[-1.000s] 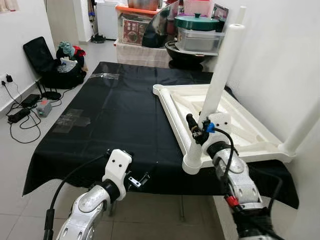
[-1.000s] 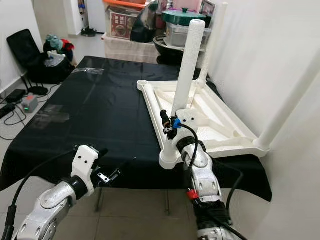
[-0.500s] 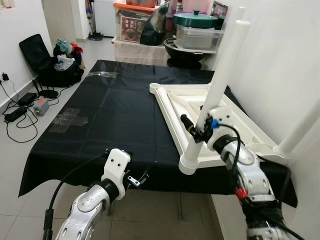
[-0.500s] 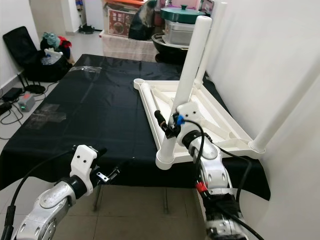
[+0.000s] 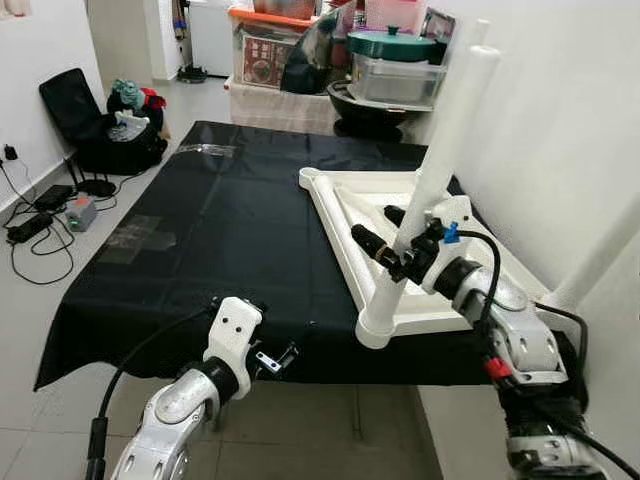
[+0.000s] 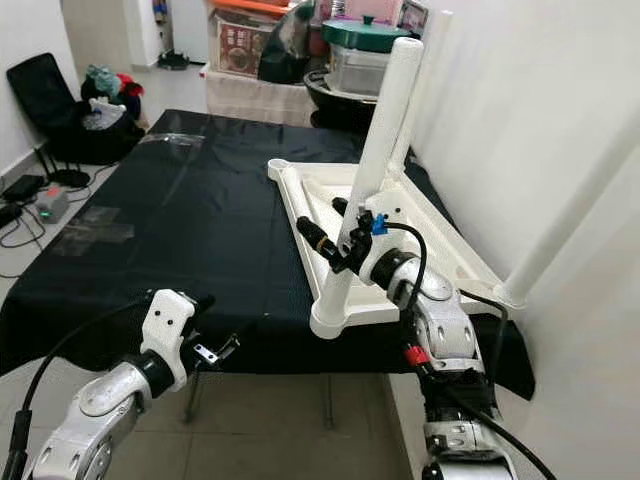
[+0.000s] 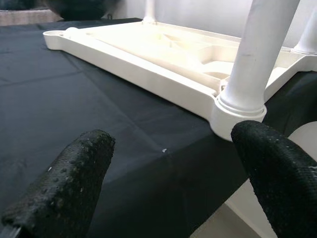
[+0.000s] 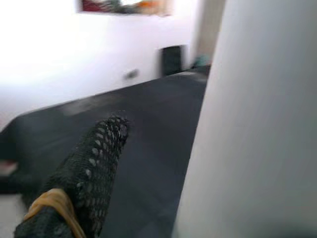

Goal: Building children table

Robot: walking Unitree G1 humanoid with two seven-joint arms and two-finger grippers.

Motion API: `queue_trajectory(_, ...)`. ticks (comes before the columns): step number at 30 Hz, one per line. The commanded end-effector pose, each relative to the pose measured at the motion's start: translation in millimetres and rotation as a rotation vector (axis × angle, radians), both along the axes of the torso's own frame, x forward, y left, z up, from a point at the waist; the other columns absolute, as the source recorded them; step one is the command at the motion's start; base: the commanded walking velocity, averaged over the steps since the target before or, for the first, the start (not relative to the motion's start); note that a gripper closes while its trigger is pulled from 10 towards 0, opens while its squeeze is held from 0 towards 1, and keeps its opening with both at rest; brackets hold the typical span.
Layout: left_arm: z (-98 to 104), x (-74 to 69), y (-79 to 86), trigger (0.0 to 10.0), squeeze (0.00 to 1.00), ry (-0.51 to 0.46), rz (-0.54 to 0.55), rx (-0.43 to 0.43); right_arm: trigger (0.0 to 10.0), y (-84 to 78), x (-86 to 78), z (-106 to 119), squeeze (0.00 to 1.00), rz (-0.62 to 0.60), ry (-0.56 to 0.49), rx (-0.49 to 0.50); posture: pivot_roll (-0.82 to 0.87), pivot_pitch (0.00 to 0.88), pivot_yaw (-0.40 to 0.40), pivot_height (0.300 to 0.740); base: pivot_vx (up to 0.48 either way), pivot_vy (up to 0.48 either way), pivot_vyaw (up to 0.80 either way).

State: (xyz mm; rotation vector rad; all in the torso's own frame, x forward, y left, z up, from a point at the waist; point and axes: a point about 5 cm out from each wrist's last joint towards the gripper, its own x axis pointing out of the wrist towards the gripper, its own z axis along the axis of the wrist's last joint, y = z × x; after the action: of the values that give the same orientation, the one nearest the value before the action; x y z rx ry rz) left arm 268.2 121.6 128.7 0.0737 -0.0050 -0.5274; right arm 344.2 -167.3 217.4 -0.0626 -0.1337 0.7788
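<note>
A white children's table top [image 5: 340, 220] lies upside down on the black-covered table [image 5: 220, 230]. A white leg [image 5: 450, 120] stands, slightly tilted, in its near-left corner socket [image 5: 375, 325]. My right gripper [image 5: 372, 222] reaches across that leg low down from the right, open around it, one finger on each side. In the right wrist view the leg [image 8: 257, 124] hides one finger, and the other finger [image 8: 94, 153] shows beside it. My left gripper [image 5: 280, 358] hovers open just above the table's front edge, empty, facing the socket [image 7: 237, 116].
Two more white legs rise along the right wall, one far [image 5: 482, 30] and one near [image 5: 600, 250]. Storage boxes and pots [image 5: 390, 60] crowd behind the table. A black bag [image 5: 100, 120] and cables [image 5: 40, 220] lie on the floor at left.
My right wrist has swung to the right of the leg and turned, so its fingers now point left across it. The left arm has stayed put.
</note>
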Motion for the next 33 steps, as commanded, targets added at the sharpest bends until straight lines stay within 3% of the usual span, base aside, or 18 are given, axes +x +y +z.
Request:
queue_trajectory(1, -2, -0.7, -1.8, 10.0, 0.00, 0.009, -0.008, -0.006, 10.0, 12.2, -1.5, -1, 0.00, 0.091, -0.007, -0.004, 0.13, 0.000, -0.143, 0.740, 0.000, 0.000, 0.00)
queue_trajectory(2, -2, -0.7, -1.8, 10.0, 0.00, 0.009, -0.008, -0.006, 10.0, 12.2, -1.5, -1, 0.00, 0.091, -0.007, -0.004, 0.13, 0.000, -0.143, 0.740, 0.000, 0.000, 0.00)
queue_trajectory(3, -2, -1.0, -0.7, 10.0, 0.00, 0.007, -0.004, -0.005, 10.0, 15.7, -2.0, -4, 0.00, 0.204, -0.003, -0.044, 0.14, 0.000, -0.151, 0.740, 0.000, 0.000, 0.00)
queue_trajectory(5, -2, -1.6, 0.0, 10.0, 0.00, 0.006, 0.000, -0.005, 10.0, 17.5, 0.1, -6, 0.00, 0.239, 0.001, -0.063, 0.14, 0.000, -0.151, 0.740, 0.000, 0.000, 0.00)
queue_trajectory(19, -3, -3.5, -0.9, 10.0, 0.00, 0.010, -0.007, -0.008, 10.0, 11.7, 8.0, -7, 0.00, 0.177, 0.007, -0.062, 0.13, 0.000, -0.141, 0.740, 0.000, 0.000, 0.00)
queue_trajectory(20, -3, -3.5, -1.8, 10.0, 0.00, 0.012, -0.010, -0.009, 0.1, 7.5, 11.6, -5, 0.00, 0.137, 0.007, -0.041, 0.13, 0.000, -0.139, 0.740, 0.000, 0.000, 0.00)
queue_trajectory(27, -4, -3.4, -2.8, 10.0, 0.00, 0.013, -0.013, -0.010, 0.0, 2.1, 16.4, -1, 0.00, 0.066, 0.001, -0.026, 0.12, 0.000, -0.136, 0.740, 0.000, 0.000, 0.00)
queue_trajectory(28, -4, -2.9, -3.6, 10.0, 0.00, 0.014, -0.016, -0.012, 0.0, -3.9, 20.1, 0, 0.00, -0.032, -0.006, -0.018, 0.11, 0.000, -0.134, 0.740, 0.000, 0.000, 0.00)
queue_trajectory(30, -4, -2.9, -3.6, 10.0, 0.00, 0.014, -0.016, -0.012, 0.0, -3.9, 20.1, 0, 0.00, -0.032, -0.006, -0.018, 0.11, 0.000, -0.134, 0.740, 0.000, 0.000, 0.00)
queue_trajectory(31, -4, -3.2, -4.3, 10.0, 0.00, 0.015, -0.018, -0.013, 0.0, -6.9, 20.9, -1, 0.00, -0.153, -0.001, -0.013, 0.11, 0.000, -0.132, 0.740, 0.000, 0.000, 0.00)
queue_trajectory(32, -4, -3.2, -4.3, 10.0, 0.00, 0.015, -0.018, -0.013, 0.0, -6.9, 20.9, -1, 0.00, -0.153, -0.001, -0.013, 0.11, 0.000, -0.132, 0.740, 0.000, 0.000, 0.00)
queue_trajectory(33, -5, -3.3, -4.9, 10.0, 0.00, 0.016, -0.021, -0.014, 0.0, -7.6, 18.0, -2, 0.00, -0.241, 0.003, 0.003, 0.10, 0.000, -0.124, 0.740, 0.000, 0.000, 0.00)
